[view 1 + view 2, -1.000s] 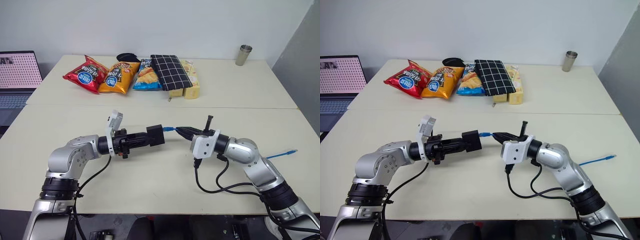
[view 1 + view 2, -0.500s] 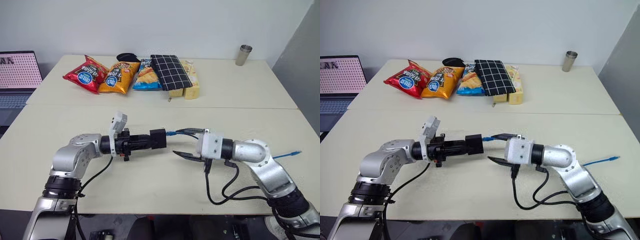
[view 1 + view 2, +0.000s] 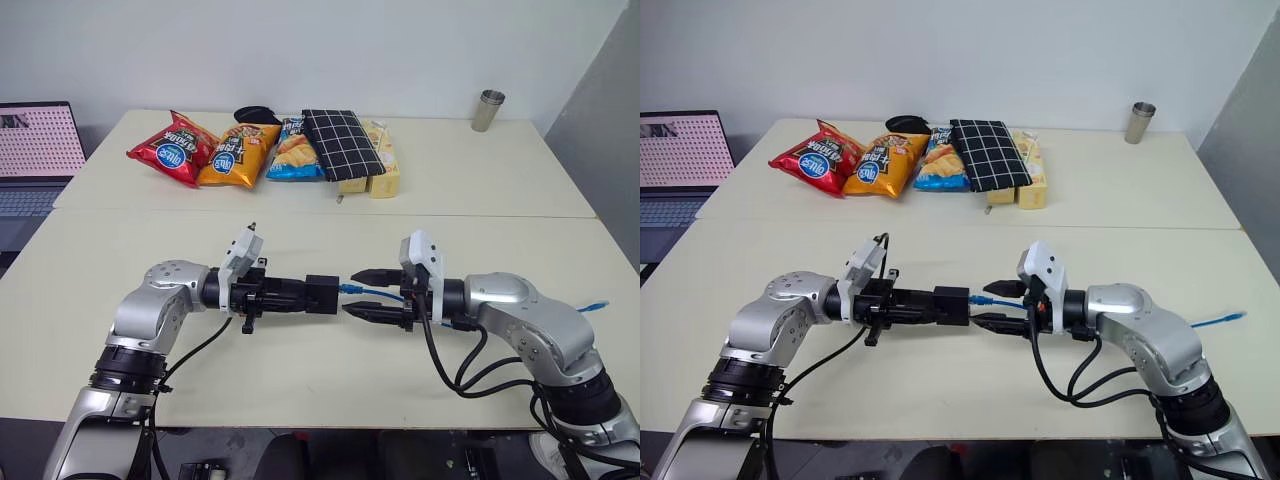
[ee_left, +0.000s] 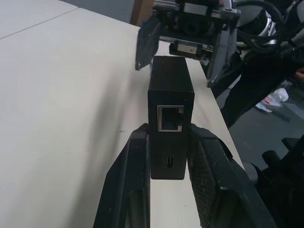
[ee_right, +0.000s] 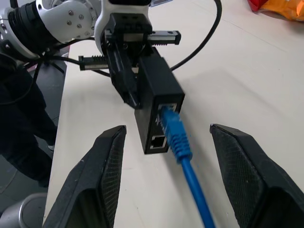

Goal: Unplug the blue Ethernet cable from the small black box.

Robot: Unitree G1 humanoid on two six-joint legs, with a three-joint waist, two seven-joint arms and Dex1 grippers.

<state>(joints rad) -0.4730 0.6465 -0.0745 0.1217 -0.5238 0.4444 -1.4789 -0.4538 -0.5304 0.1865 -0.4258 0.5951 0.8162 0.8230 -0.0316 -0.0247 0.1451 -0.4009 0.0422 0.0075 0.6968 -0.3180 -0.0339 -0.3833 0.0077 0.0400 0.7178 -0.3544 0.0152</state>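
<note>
Nearest to the robot, above the front part of the bench [image 3: 320,400], the two pincers face each other. The left pincer [image 3: 312,294] is pinching the small black box [image 3: 322,293] between its two fingers and holds it in the air, a little above the bench top. In the left wrist view the box sits tight between the black fingers [image 4: 135,185], and a free port faces the camera.

The blue Ethernet cable [image 5: 183,156] is not yet unplugged: in the right wrist view its plug sits in the upper port of the box. The right pincer [image 3: 352,291] is spread, with one finger on each side of the cable, just beside the plug but not touching it. From there the cable passes along the right arm, and its other end [image 3: 592,305] lies on the bench at the far right.

So I judge that the holding of the box is done, and what is left is to close on the plug and pull it out.

Further back on the bench lie the snack bags [image 3: 205,150] and the checked pouch [image 3: 340,143], and a metal cup [image 3: 488,110] stands in the far corner.
</note>
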